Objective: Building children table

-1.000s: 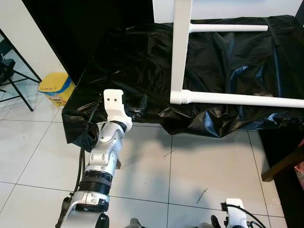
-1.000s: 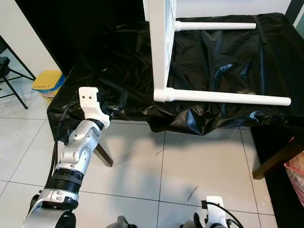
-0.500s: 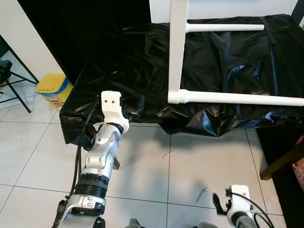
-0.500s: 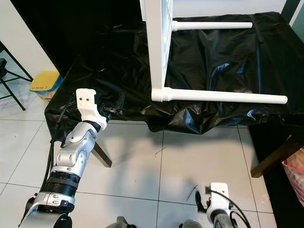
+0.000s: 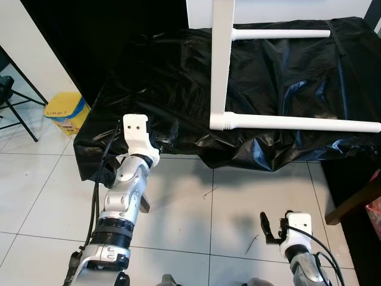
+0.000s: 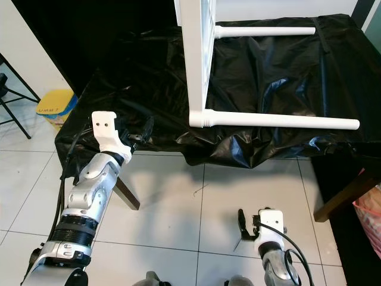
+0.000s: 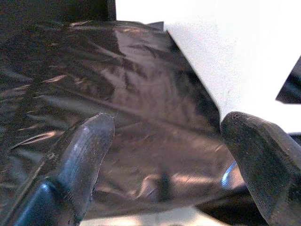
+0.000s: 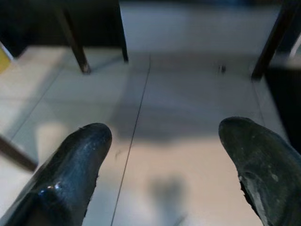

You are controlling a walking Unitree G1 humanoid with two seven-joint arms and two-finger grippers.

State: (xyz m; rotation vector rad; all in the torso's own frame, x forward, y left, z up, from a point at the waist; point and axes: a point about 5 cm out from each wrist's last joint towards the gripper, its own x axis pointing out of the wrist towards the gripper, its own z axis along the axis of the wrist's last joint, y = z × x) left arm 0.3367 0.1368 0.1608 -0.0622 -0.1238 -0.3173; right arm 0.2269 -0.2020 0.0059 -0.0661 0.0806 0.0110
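Children's table: the white frame lies partly assembled on its side on the black plastic sheet, well ahead of the right pincer and just to the right of the left one; one leg runs along the sheet's front edge, a second leg lies farther back, and an upright white piece joins them.

Why it lies so: on its side the leg joints face the robot, so they can probably be reached and turned from the front — a judgement, not something seen.

Black plastic sheet: draped over a low support and hanging past the near edge; it likely protects the white parts from scratches.

Left gripper: raised to the sheet's front-left corner, fingers spread wide and empty; in its wrist view the crinkled plastic lies between them with a white panel just beyond.

Right gripper: low over the tiled floor, well short of the sheet, fingers wide apart and holding nothing.

Step in hand: apparently an approach — the left pincer is nearest the work but touches no table part.

Yellow box: on the floor beyond the left pincer's outer side, apart from the job.
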